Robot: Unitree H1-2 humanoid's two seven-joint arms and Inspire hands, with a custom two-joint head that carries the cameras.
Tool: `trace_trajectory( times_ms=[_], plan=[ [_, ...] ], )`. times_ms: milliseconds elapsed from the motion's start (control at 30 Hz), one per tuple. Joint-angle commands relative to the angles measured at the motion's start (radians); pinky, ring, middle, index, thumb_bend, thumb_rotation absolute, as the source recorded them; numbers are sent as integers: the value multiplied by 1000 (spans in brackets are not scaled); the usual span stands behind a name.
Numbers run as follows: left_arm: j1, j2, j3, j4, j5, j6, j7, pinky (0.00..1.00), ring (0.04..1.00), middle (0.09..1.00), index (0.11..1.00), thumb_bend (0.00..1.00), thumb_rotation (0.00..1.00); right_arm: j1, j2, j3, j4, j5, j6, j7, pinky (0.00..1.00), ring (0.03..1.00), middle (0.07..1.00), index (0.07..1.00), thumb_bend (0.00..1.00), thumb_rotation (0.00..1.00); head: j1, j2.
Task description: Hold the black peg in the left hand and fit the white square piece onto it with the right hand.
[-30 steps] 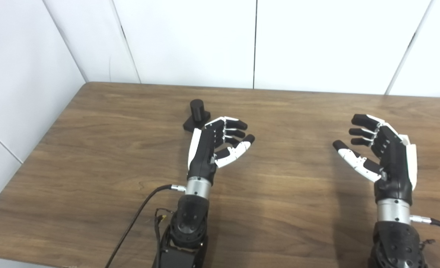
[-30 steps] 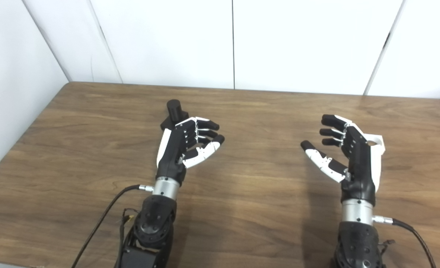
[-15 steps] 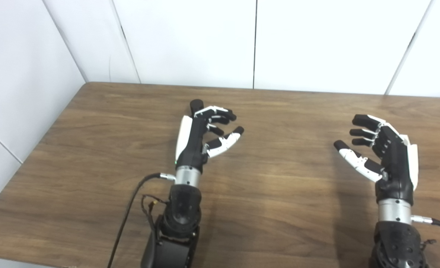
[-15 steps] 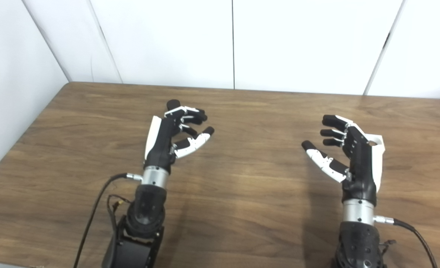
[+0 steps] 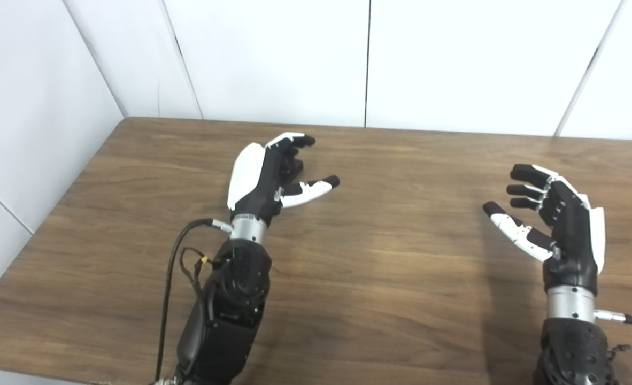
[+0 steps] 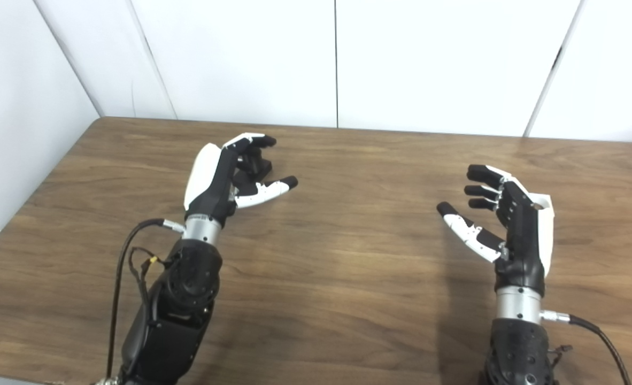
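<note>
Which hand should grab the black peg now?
Left. The left hand is still moving in front of the black peg, thumb apart. The right hand is open, far across the table.

Bright even overhead light, soft shadows on the table (image 5: 401, 299), slightly soft focus, no glare

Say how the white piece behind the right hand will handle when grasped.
Likely rigid: the white piece shows crisp, straight edges. Probably it won't roll, being flat-sided. Most of it is hidden behind the right hand, so its weight is unclear.
</note>
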Motion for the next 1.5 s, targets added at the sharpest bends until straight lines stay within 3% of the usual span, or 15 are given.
trace_trajectory(
  times_ms=[0, 300, 467, 667, 900, 1167, 1267, 1467],
  plan=[
    [-60, 24, -4, -31, 63, 17, 8, 598, 759, 800, 720, 790, 350, -40, -1, -4, -21, 3, -36, -6, 578, 645, 701, 679, 637, 2, 2, -1],
    [-137, 96, -23, 5, 179, 61, -30, 585, 783, 833, 734, 762, 387, -42, 4, -3, -21, 3, -34, -9, 556, 635, 697, 673, 641, 0, 1, -1],
    [-167, 120, -28, 55, 228, 69, -26, 783, 845, 865, 742, 783, 412, -40, 1, -2, -21, 1, -37, -8, 565, 643, 700, 675, 634, 0, -1, -1],
    [-211, 133, -44, 138, 337, 109, -30, 820, 893, 888, 733, 846, 493, -39, 0, -1, -26, -4, -38, -8, 567, 643, 699, 672, 631, 0, -7, 3],
    [-262, 117, -14, 220, 439, 114, -97, 832, 910, 908, 717, 890, 540, -42, 1, -1, -21, -4, -34, -9, 565, 634, 694, 671, 638, 5, -10, 4],
    [-308, 79, 60, 273, 591, 114, -269, 826, 904, 919, 706, 910, 504, -44, 8, 1, -25, -13, -26, -13, 573, 645, 699, 669, 644, 27, -14, 7],
    [-316, 82, 62, 292, 613, 114, -294, 775, 887, 913, 691, 924, 496, -43, 12, 1, -29, -12, -26, -14, 555, 637, 697, 666, 645, 12, -18, 10],
    [-328, 86, 56, 324, 633, 114, -336, 792, 892, 921, 653, 921, 503, -42, 16, 3, -33, -11, -25, -15, 561, 643, 699, 665, 647, 19, -21, 15]
  ],
)
